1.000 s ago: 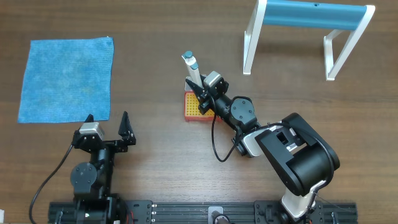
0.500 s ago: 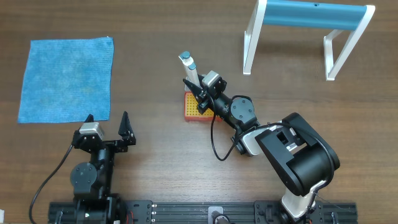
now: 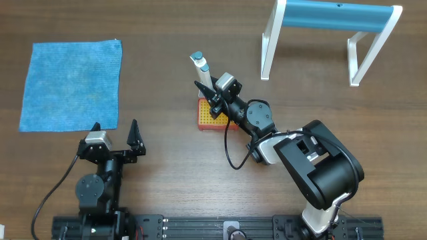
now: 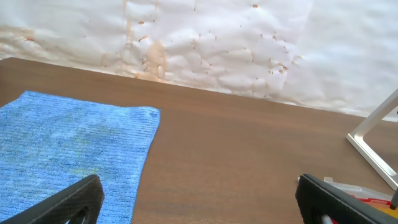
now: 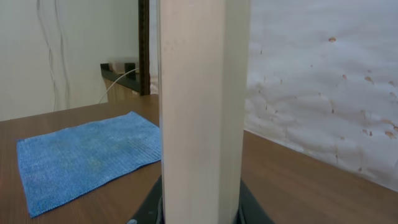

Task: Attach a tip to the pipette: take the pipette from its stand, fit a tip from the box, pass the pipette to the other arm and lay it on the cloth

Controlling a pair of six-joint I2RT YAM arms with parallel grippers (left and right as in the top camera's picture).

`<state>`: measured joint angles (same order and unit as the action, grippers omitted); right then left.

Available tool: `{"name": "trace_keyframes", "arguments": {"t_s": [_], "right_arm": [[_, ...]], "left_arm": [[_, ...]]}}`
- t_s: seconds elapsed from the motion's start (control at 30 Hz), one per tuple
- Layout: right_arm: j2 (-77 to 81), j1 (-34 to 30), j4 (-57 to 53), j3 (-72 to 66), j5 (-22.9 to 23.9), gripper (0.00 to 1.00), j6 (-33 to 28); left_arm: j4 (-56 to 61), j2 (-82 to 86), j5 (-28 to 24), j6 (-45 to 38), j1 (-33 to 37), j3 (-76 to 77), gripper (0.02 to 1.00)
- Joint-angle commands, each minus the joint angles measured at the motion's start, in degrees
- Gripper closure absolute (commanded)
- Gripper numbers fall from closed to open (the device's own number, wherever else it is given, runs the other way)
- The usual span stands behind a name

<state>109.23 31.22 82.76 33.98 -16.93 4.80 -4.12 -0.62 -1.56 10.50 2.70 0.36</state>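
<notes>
Left hand [image 3: 115, 125] spread wide near base; right hand [image 3: 208, 93] clamped, arm outstretched.

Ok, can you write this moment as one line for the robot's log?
right gripper: shut on pipette, by tip box | left gripper: open, beside cloth | handover: not yet done

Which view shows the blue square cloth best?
Top view: the whole blue square cloth lies flat, all four edges visible. Left wrist view cuts it off at the frame edge; right wrist view shows it obliquely, beside the white pipette.
</notes>
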Motion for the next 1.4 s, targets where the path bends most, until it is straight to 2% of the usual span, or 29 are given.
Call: {"name": "trace_keyframes", "arguments": {"t_s": [0.03, 0.57, 1.4], "right_arm": [[0.9, 0.0, 0.2, 0.5, -2.4, 0.917, -0.2], [0.9, -0.3, -2.5, 0.0, -2.4, 0.921, -0.2], [2.3, -0.8, 0.3, -0.4, -3.1, 0.921, -0.1]], "left_arm": [[-0.4, 0.3, -0.2, -0.5, 0.2, 0.0, 0.02], [-0.4, 0.3, -0.2, -0.5, 0.2, 0.0, 0.023], [-0.4, 0.3, -0.2, -0.5, 0.2, 0.0, 0.023]]}}
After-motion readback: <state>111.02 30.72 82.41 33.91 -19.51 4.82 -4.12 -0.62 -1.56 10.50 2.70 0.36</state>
